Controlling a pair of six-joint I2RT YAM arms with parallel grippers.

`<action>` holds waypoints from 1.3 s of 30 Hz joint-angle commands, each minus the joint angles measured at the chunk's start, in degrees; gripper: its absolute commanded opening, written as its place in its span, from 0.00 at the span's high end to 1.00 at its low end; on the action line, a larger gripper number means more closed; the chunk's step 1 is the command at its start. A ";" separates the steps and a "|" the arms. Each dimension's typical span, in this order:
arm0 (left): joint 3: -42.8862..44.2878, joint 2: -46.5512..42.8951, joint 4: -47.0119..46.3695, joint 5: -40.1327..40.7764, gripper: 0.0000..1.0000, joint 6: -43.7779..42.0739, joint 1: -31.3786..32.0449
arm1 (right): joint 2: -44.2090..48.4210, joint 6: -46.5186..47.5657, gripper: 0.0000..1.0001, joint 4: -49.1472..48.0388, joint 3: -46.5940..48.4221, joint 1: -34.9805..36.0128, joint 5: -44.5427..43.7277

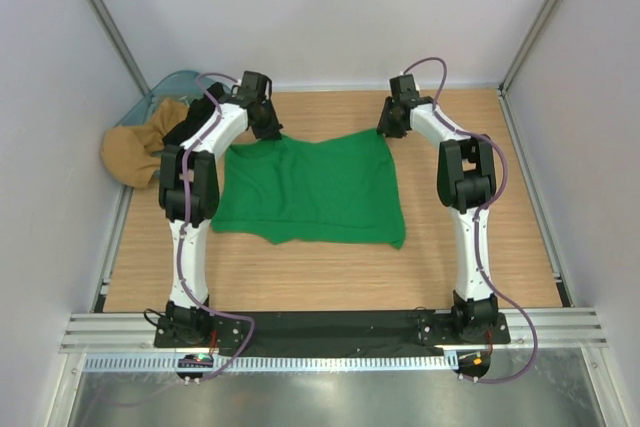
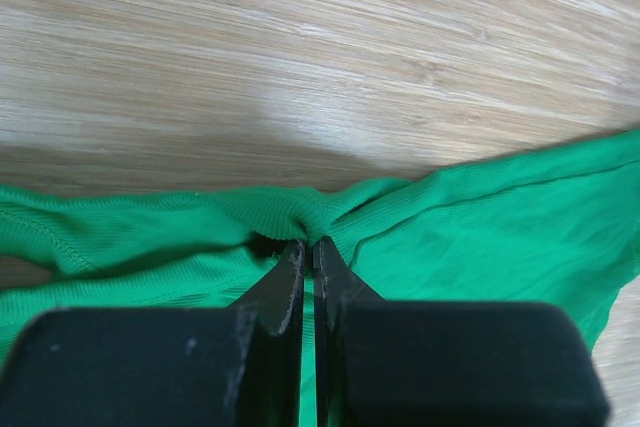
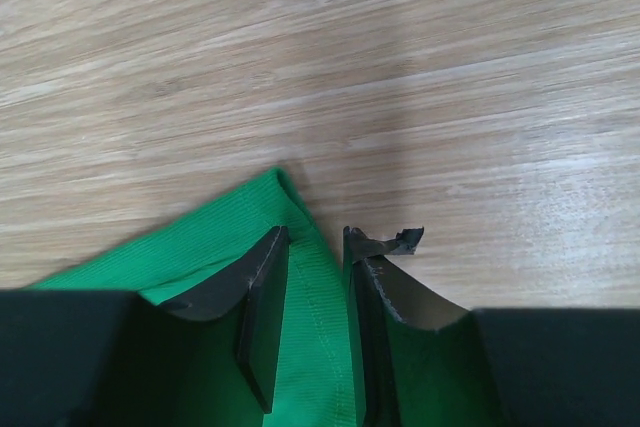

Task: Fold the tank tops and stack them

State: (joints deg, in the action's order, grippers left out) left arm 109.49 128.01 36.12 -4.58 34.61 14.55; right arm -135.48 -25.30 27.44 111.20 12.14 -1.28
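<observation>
Jaws: left gripper (image 2: 308, 245) pinching green tank top (image 1: 315, 187) at its far edge, right gripper (image 3: 315, 237) parted around the corner | green lies flat centre, folding early at best | black top (image 1: 182, 131) heaped far left, unstacked

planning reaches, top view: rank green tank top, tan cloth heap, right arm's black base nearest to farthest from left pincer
1. Bright green fabric tank top, gripped by the left pincer.
2. Crumpled tan cloth heap, far left.
3. Right arm's black base, near right.

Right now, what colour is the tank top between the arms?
Bright green tank top; top external view shows it best.
</observation>
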 commanded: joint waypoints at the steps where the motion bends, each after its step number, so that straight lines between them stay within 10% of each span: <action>1: 2.13 -0.30 0.00 0.18 1.00 -1.48 0.13 | -0.48 1.04 0.64 -0.72 3.06 0.16 0.49; 9: 2.30 0.31 0.00 0.18 1.00 -1.74 0.13 | -0.75 0.95 0.66 -2.04 3.59 0.43 5.41; 15: 2.39 0.14 0.18 0.18 1.00 -1.74 0.04 | -0.57 1.13 0.99 -1.60 4.29 0.51 5.06; 39: -0.77 -2.40 -1.66 3.43 1.00 -4.20 1.54 | 22.35 -1.68 0.99 -12.06 -20.48 -1.95 -1.45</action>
State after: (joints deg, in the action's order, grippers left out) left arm 109.43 128.03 36.38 -3.05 32.25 15.16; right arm -116.97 -26.06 18.35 93.73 10.39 -2.22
